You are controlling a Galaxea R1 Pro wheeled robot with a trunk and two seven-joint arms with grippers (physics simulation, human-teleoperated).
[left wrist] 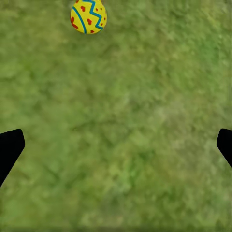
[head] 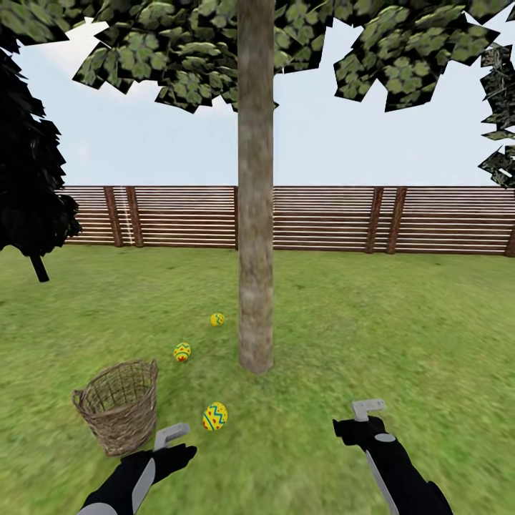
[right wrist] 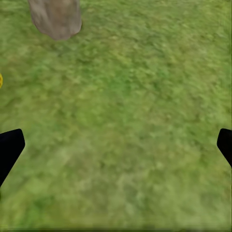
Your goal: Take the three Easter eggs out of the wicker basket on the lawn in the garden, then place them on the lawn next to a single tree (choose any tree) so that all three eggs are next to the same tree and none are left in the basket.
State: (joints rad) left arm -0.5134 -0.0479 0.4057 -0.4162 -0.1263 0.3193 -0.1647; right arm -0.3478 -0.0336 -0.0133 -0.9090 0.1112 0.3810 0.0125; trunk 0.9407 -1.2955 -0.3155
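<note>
Three yellow Easter eggs lie on the lawn left of the tree's pale trunk: one far, one in the middle, one nearest me. The wicker basket stands upright at lower left, and its open mouth shows bare weave. My left gripper hovers open just below the nearest egg, with nothing between its fingers. My right gripper is open over bare grass, right of the trunk base. A yellow sliver shows at the right wrist view's edge.
A brown slat fence closes the garden behind the tree. A dark, near-black cone-shaped tree stands at far left. Open grass stretches to the right of the trunk and in front of me.
</note>
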